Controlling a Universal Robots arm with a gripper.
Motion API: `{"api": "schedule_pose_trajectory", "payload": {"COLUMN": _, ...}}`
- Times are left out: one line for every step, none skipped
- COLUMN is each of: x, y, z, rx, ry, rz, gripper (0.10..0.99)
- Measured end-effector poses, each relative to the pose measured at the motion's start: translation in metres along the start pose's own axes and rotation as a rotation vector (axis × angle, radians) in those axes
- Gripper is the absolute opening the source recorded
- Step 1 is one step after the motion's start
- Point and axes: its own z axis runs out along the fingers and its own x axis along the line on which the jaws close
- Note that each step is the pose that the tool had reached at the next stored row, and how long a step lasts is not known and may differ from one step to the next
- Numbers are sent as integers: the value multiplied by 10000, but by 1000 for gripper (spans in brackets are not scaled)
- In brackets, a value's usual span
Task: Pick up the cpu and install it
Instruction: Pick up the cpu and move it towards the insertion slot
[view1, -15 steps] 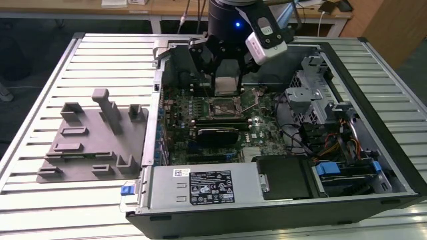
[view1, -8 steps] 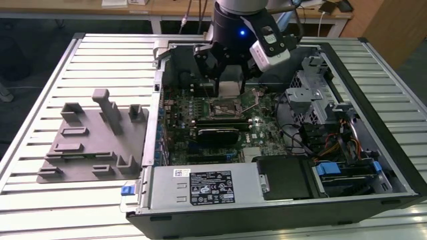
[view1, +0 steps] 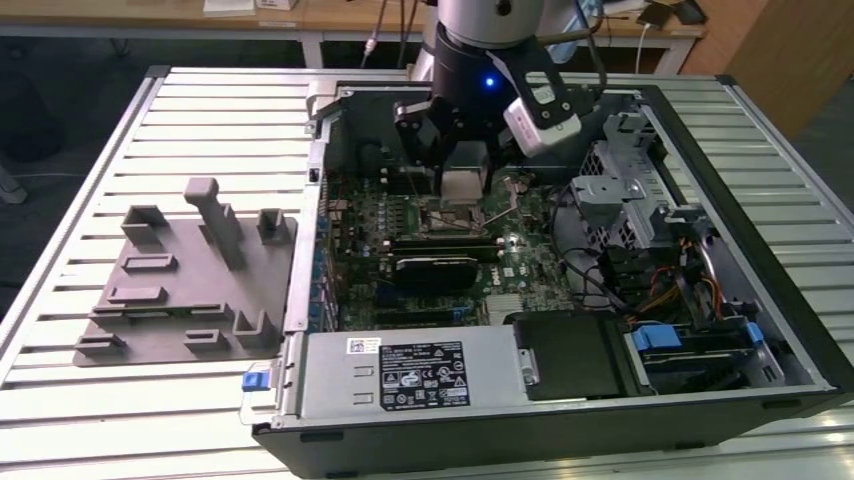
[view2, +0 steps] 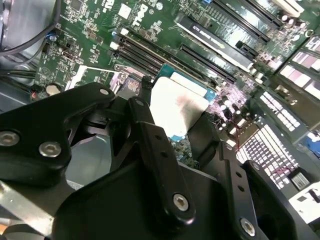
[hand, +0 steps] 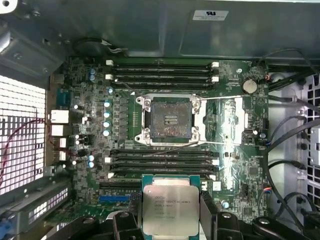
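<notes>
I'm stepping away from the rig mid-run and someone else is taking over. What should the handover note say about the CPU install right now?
Gripper: shut on the cpu, a flat square chip with a shiny silver metal top, gripped by two opposite edges.
Position: the cpu is held in the air inside the open black computer case, above the green motherboard.
Square black-framed socket: empty.
Done: pick-up.
Left: the cpu is not yet seated in the socket.
</notes>
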Motion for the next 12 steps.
{"api": "schedule_pose_trajectory", "payload": {"x": -3, "y": 5, "z": 18, "rx": -1, "ry": 6, "rz": 0, "gripper": 541}}
{"api": "schedule_pose_trajectory", "payload": {"x": -6, "y": 12, "z": 37, "rx": -1, "ry": 12, "rz": 0, "gripper": 541}}
{"api": "schedule_pose_trajectory", "payload": {"x": -9, "y": 20, "z": 55, "rx": -3, "ry": 17, "rz": -1, "gripper": 541}}
{"api": "schedule_pose_trajectory", "payload": {"x": -11, "y": 27, "z": 73, "rx": -3, "ry": 23, "rz": -1, "gripper": 541}}
{"api": "schedule_pose_trajectory", "payload": {"x": -13, "y": 34, "z": 87, "rx": -2, "ry": 30, "rz": -1, "gripper": 541}}
{"api": "schedule_pose_trajectory", "payload": {"x": -14, "y": 41, "z": 101, "rx": -2, "ry": 35, "rz": 0, "gripper": 541}}
{"api": "schedule_pose_trajectory", "payload": {"x": -14, "y": 46, "z": 115, "rx": -1, "ry": 41, "rz": 0, "gripper": 541}}
{"api": "schedule_pose_trajectory", "payload": {"x": -14, "y": 51, "z": 128, "rx": -1, "ry": 44, "rz": 1, "gripper": 541}}
{"api": "schedule_pose_trajectory", "payload": {"x": -14, "y": 54, "z": 143, "rx": -3, "ry": 45, "rz": 0, "gripper": 541}}
{"api": "schedule_pose_trajectory", "payload": {"x": -15, "y": 56, "z": 158, "rx": -2, "ry": 46, "rz": 0, "gripper": 541}}
{"api": "schedule_pose_trajectory", "payload": {"x": -15, "y": 60, "z": 175, "rx": -2, "ry": 46, "rz": 0, "gripper": 541}}
{"api": "schedule_pose_trajectory", "payload": {"x": -15, "y": 65, "z": 191, "rx": -3, "ry": 47, "rz": 2, "gripper": 541}}
